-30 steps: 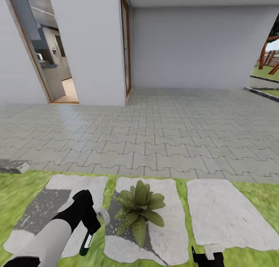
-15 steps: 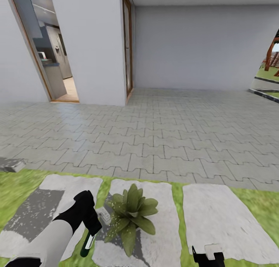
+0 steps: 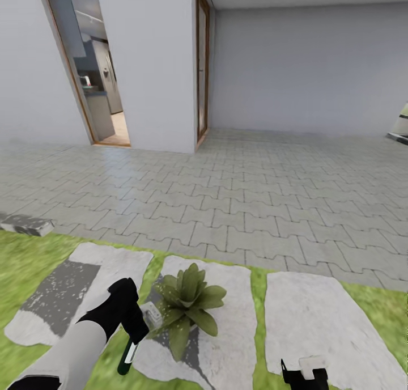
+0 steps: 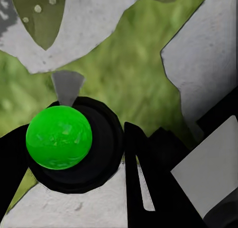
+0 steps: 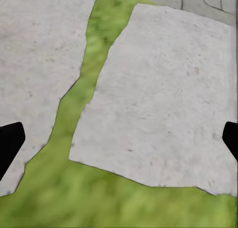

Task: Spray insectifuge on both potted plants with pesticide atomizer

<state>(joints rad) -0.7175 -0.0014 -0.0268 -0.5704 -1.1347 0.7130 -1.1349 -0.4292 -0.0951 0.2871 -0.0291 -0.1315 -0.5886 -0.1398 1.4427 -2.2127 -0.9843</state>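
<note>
The left hand (image 3: 131, 326) is clamped on the pesticide atomizer (image 3: 128, 356), its whitish nozzle just beside a potted plant (image 3: 184, 302) (white insectifuge (image 3: 164, 306) specks on its leaves) standing on a stepping stone (image 3: 229, 333). The right hand (image 5: 119, 138) hangs spread wide, holding nothing, over stones and grass.

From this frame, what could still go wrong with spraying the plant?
The left hand holds the pesticide atomizer with its nozzle almost against the potted plant, so it may bump the leaves. White specks show mostly on the near leaves; the far side could stay uncovered.
</note>
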